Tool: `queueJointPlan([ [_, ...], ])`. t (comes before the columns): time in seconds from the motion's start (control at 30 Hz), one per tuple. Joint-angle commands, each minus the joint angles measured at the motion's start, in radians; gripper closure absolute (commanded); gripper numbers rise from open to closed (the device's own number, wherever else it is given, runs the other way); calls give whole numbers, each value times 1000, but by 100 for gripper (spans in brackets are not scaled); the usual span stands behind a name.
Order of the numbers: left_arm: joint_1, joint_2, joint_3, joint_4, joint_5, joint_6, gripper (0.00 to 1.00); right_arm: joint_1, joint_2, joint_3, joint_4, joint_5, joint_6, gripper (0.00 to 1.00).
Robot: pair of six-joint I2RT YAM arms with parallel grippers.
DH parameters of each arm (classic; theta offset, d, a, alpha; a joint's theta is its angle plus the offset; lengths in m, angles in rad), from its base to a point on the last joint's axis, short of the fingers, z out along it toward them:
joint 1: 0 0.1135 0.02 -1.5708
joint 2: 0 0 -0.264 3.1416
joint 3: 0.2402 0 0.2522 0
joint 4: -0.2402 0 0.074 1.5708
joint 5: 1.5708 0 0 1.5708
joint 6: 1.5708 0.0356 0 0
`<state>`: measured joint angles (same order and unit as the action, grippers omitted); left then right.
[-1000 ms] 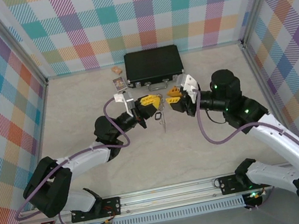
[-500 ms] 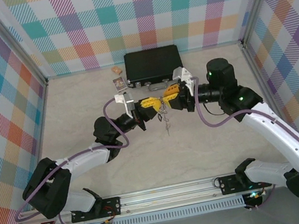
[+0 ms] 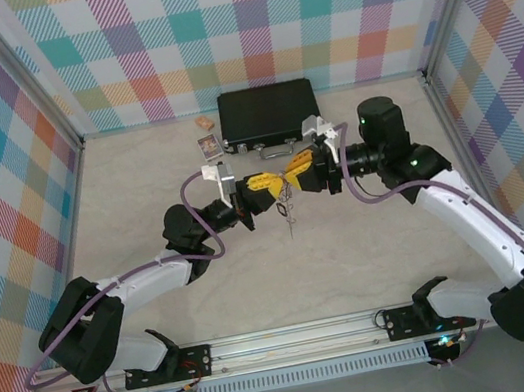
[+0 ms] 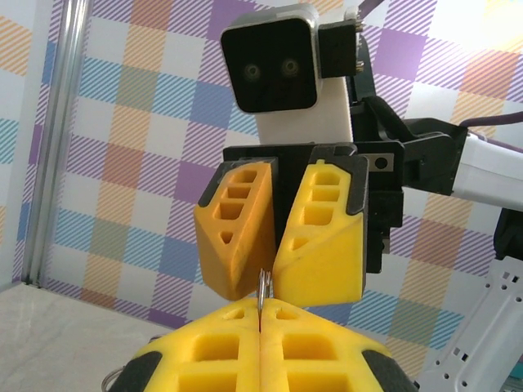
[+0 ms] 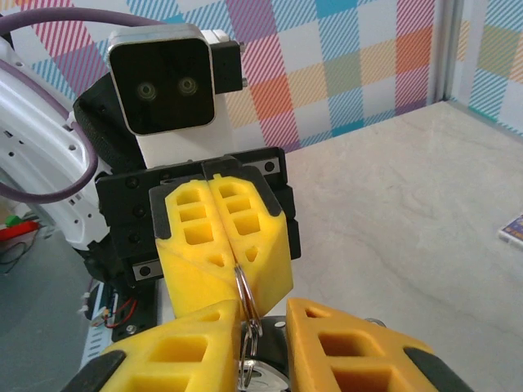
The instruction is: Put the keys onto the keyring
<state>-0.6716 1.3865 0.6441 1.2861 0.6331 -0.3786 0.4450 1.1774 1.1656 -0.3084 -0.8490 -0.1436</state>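
Overhead, the 2 arms meet tip to tip just above the middle of the frame, over the pale table [image 3: 132,209]: the left gripper [image 3: 276,182] reaches in from the lower left and the right gripper [image 3: 289,171] from the right, their yellow fingers almost touching. The keys [image 3: 289,216] hang as a thin dark strand straight below that meeting point, clear of the table; they are too small to tell apart. Behind them, toward the top of the frame, lies a shut black case [image 3: 268,114], with a small card and a small orange block just to its left. From the left wrist, its own 2 fingers sit pressed together at the bottom edge, pinching the keyring [image 4: 261,287], which stands up edge-on as a thin metal sliver. The right gripper faces the lens at centre, its fingertips converging to a narrow slit around that sliver. From the right wrist, the left gripper's closed fingers at centre clamp the top of the ring, which drops into the small gap between the right fingers [image 5: 315,347] at the bottom edge. I cannot tell whether those fingers press on it.
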Motion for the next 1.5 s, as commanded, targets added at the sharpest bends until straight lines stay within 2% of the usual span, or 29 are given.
queueJointPlan([
  [0.0,6,-30,21,63,16,-16,100,-6,16,32,-4,-81,12,77],
  [0.5,4,-21,30,64,36,-28,100,-8,47,42,-15,-144,9,87],
  [0.57,5,-21,32,64,38,-31,100,-8,47,42,-19,-149,8,91],
  [0.63,4,-20,32,65,38,-32,100,-8,47,39,-18,-149,5,99],
  [0.83,6,-16,29,62,31,-31,100,-8,27,34,-27,-131,-16,100],
  [0.9,7,-17,20,61,21,-19,98,-8,21,35,-45,-113,-38,100],
  [0.97,17,-15,14,58,16,-12,85,-8,18,42,-77,-92,-68,100],
  [1.1,58,-7,-4,53,27,0,80,-7,16,55,-162,-10,-156,100],
  [1.23,81,-5,-22,28,62,42,78,-3,23,62,-236,58,-244,100],
  [1.47,84,-63,-15,-231,121,215,78,53,118,198,-488,237,-428,100],
])
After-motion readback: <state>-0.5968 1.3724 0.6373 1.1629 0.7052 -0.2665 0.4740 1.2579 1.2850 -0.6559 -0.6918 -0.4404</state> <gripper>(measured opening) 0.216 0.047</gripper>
